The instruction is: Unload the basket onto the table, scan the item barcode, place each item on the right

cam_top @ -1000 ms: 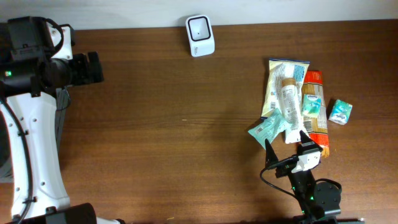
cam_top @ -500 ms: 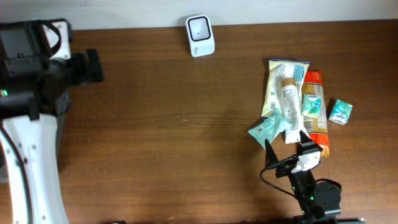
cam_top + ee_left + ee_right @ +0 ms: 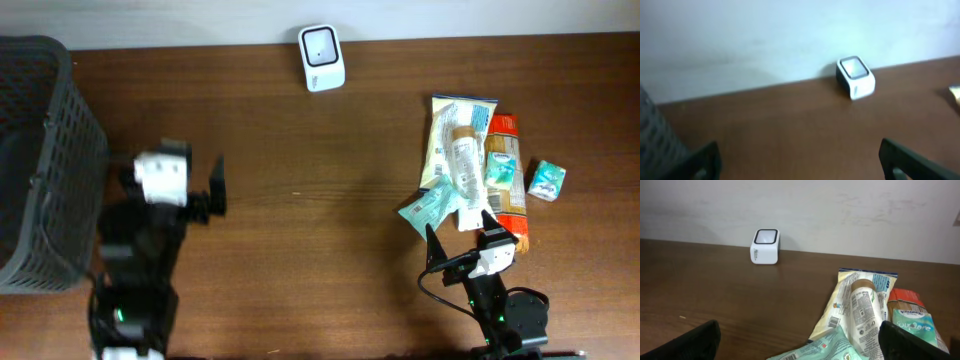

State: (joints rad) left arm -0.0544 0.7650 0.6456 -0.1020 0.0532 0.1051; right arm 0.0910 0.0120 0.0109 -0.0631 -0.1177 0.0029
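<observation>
Overhead view of a brown table (image 3: pixel 300 230). A small white scanner (image 3: pixel 321 58) sits at the back edge, against the wall. The goods to scan, a heap of packets (image 3: pixel 470 160), lie well to the right of the scanner and nearer the front. A small teal box (image 3: pixel 547 180) lies farther right again. The right gripper (image 3: pixel 460 235), also right of the scanner, hovers at the heap's front edge, fingers spread wide and empty. The left gripper (image 3: pixel 800 152), spread wide and empty too, sits left of the scanner, facing it. A dark mesh basket (image 3: pixel 40 160) stands farthest left.
</observation>
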